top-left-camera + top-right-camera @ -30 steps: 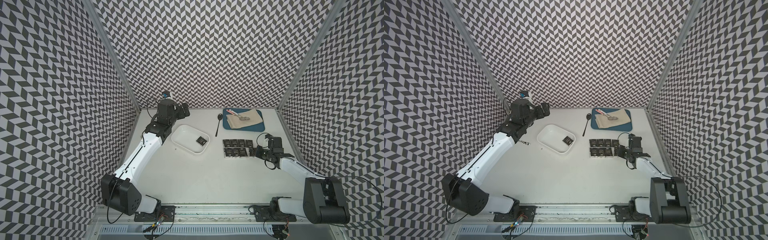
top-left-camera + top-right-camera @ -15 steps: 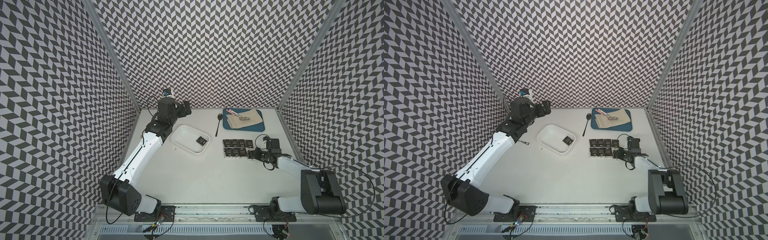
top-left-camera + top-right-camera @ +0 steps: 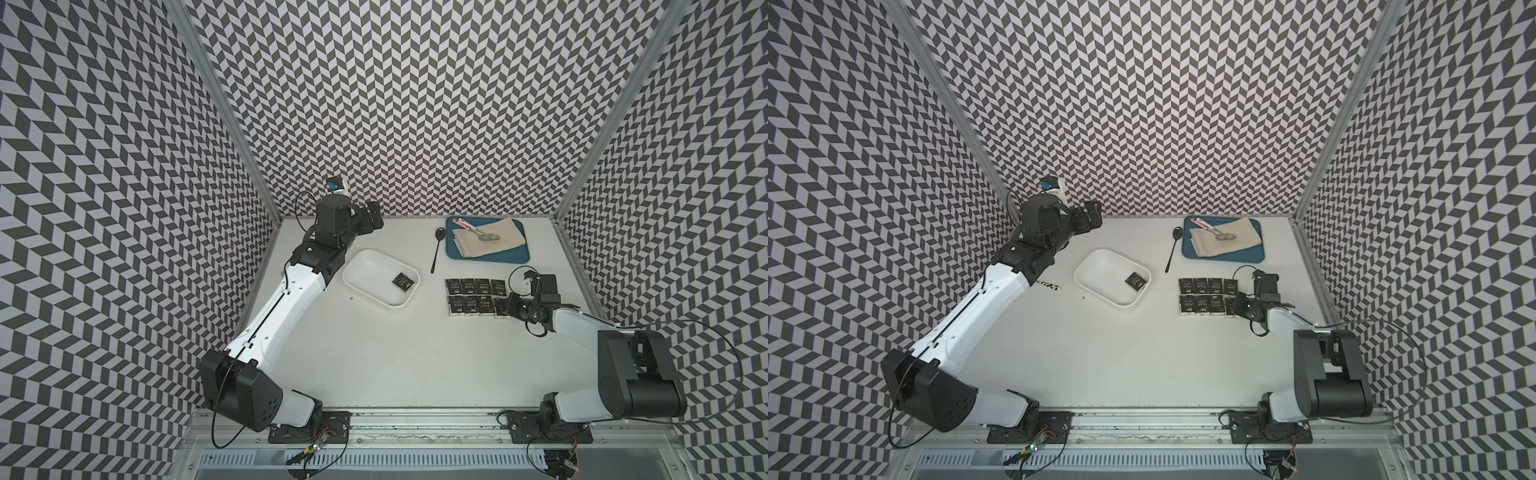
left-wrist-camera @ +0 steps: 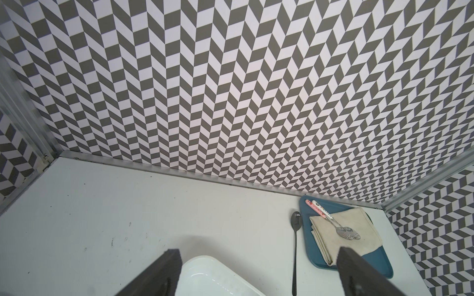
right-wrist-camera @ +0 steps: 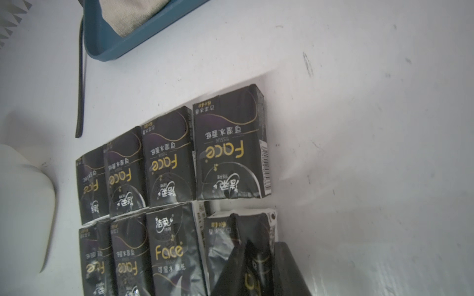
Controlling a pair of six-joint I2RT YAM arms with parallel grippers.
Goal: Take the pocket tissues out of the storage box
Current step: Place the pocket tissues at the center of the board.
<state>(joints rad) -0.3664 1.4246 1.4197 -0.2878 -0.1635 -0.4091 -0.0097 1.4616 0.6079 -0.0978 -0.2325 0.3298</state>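
Pocket tissues (image 3: 473,296): eight in two rows on the bench (image 3: 374,353), right of the storage box (image 3: 361,289). Ninth packet (image 3: 404,281) lies inside the box, at its right end. Right claw (image 3: 503,308): astride the near row's right-end packet; whether it grips cannot be told. Left claw (image 4: 259,252): spread wide, empty, beside the box's far side.

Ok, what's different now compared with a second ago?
The right gripper has eased forward and down at the right end of the near row of pocket tissues. Its fingers straddle the end packet there; whether it has let go cannot be told. The left gripper, still open, has risen slightly. Unchanged: the storage box and the one packet in it.
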